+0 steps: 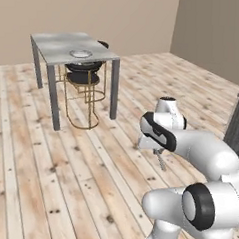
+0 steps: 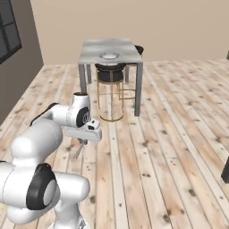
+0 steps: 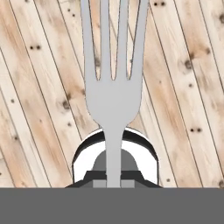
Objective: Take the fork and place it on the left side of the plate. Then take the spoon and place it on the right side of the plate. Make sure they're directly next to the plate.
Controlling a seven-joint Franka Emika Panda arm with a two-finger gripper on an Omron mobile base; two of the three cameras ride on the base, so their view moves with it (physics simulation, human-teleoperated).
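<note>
In the hand view the fork [image 3: 112, 94] filled the centre of the frame, its handle rising from between the dark fingertips at the bottom and its tines reaching past the top edge, with bare wooden floor [image 3: 39, 87] behind it. The gripper [image 3: 113, 175] was clamped on the fork's handle. In the left base view the gripper [image 1: 159, 153] sat right of centre, below the white wrist, and the fork [image 1: 161, 160] hung from it as a thin grey sliver pointing down at the planks. In the right base view the gripper [image 2: 83, 142] sat left of centre, and the fork [image 2: 79, 151] slanted down and slightly left beneath it. The plate [image 1: 80, 54] lay on the grey table [image 1: 56, 42] in the upper left of the left base view, well apart from the gripper; in the right base view the plate [image 2: 109, 56] lay on the table [image 2: 91, 51] at upper centre. A black stool [image 1: 83, 74] with a gold wire frame stood under the table.
</note>
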